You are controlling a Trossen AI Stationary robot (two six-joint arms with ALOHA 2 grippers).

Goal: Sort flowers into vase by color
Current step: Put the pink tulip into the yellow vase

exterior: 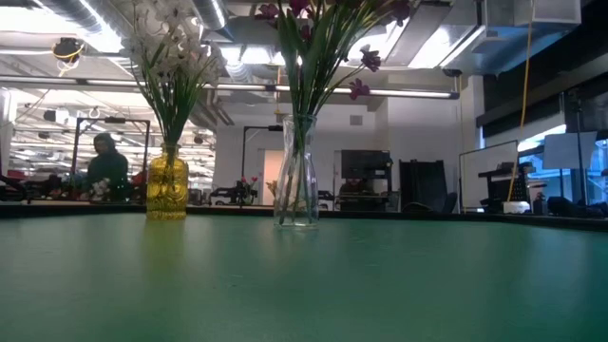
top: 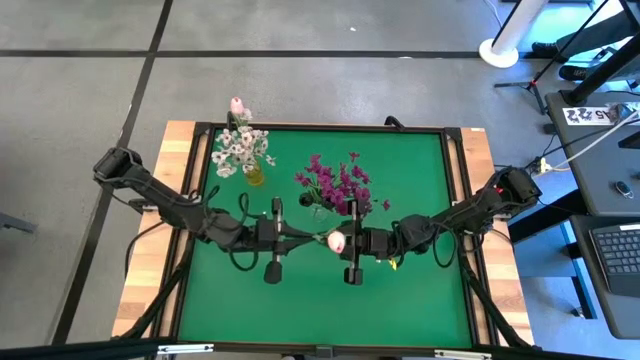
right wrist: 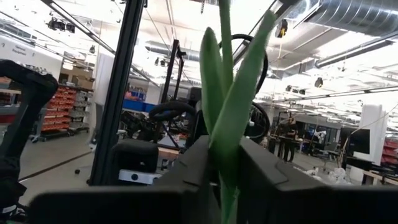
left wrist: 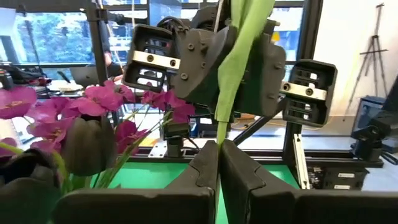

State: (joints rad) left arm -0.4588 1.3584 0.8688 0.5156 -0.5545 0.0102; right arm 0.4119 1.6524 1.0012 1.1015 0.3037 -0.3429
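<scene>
- Green felt covers the table (top: 300, 300), framed by pale wood, with grey floor around it and a bright workshop beyond.
- Nearest the front, both arms meet over the middle of the mat, lifted well above it; the low view shows no gripper.
- One tulip (top: 336, 241), a pale pink bud on a green stem, hangs between them. Its long axis runs roughly upright, bud at the top, stem below.
- Left gripper: fingers (left wrist: 202, 167) pressed together on the green stem, just below the leaves.
- Right gripper: its wrist view shows the stem and leaves (right wrist: 227, 118) rising between fingers (right wrist: 189, 165) set narrowly apart; whether they grip or are letting go cannot be told.
- A handover looks under way; the left arm now seems to carry the flower.
- Farther back, two vases stand upright and well apart: a clear vase (exterior: 296, 171) with one bunch of magenta sprays (top: 338, 182), and a yellow vase (exterior: 167, 185) with one bunch of white blossoms (top: 240, 148).
- The yellow vase is farther left, on the left arm's side.
- Beyond it, a second pink bud (top: 237, 104) lies at the table's far edge.
</scene>
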